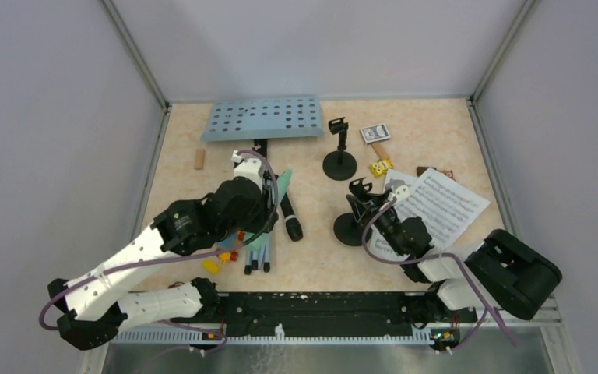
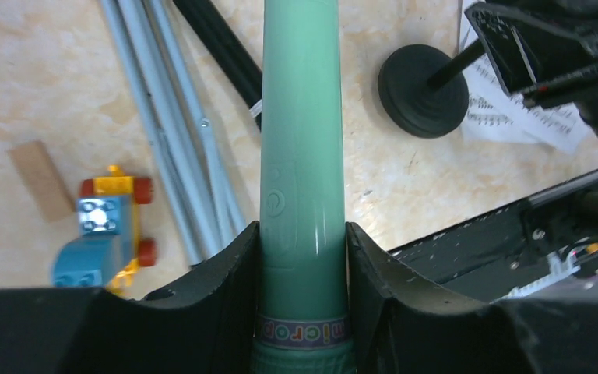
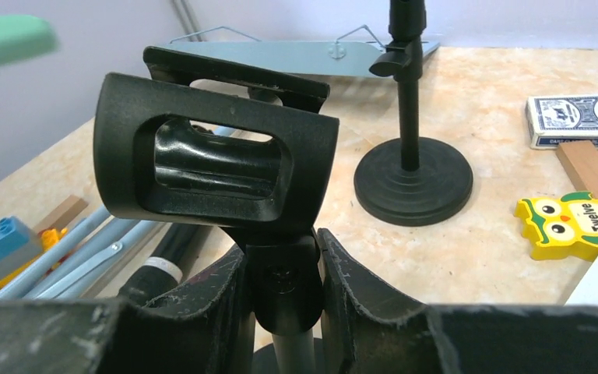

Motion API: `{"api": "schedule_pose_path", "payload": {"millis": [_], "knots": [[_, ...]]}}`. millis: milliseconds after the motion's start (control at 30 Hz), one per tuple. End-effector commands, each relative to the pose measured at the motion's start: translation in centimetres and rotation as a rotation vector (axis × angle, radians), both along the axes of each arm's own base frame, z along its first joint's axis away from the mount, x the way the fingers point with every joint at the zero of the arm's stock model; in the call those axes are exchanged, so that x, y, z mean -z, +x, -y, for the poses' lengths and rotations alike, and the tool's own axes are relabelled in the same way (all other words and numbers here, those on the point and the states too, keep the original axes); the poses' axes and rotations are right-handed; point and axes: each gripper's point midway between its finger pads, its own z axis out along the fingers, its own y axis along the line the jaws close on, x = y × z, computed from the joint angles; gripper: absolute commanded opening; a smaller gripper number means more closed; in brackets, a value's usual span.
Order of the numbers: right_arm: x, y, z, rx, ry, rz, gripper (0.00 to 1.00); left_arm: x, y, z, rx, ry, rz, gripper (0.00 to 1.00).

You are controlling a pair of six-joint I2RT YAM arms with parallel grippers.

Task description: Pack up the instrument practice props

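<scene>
Left hand [image 2: 304, 234] pinched the mint-green microphone [image 2: 302, 117] mid-barrel, above the surface's [image 1: 436, 132] near left part; smooth, light, rigid, likely slippery. Right hand [image 3: 284, 265] pinched the base-heavy mic holder [image 3: 218, 156] at its neck.

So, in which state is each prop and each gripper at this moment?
left gripper, shut on the mint-green microphone.
mint-green microphone, held by its body.
right gripper, shut on the near mic holder.
near mic holder, upright, gripped just below its clip.
far mic holder, standing upright, free.
black microphone, lying on the table, untouched.
music desk, lying flat, tripod legs folded.
sheet music, lying flat.
</scene>
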Motion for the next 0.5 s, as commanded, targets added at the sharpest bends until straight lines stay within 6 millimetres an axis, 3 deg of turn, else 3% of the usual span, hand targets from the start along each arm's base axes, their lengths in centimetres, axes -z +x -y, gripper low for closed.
{"api": "schedule_pose_path", "payload": {"millis": [0,300,467], "knots": [[-4.8,-1.4,-0.5,-0.07,0.047,0.135,0.0,-1.2,4.1,4.9,-0.192,-0.351,0.084,0.0],[-7.6,-3.4,1.1,-0.072,0.054,0.177,0.0,2.9,9.7,6.7,-0.523,-0.436,0.124,0.0],[-8.5,-4.2,1.0,-0.097,0.074,0.187,0.0,7.5,11.2,6.0,-0.833,-0.313,0.034,0.0]]}}
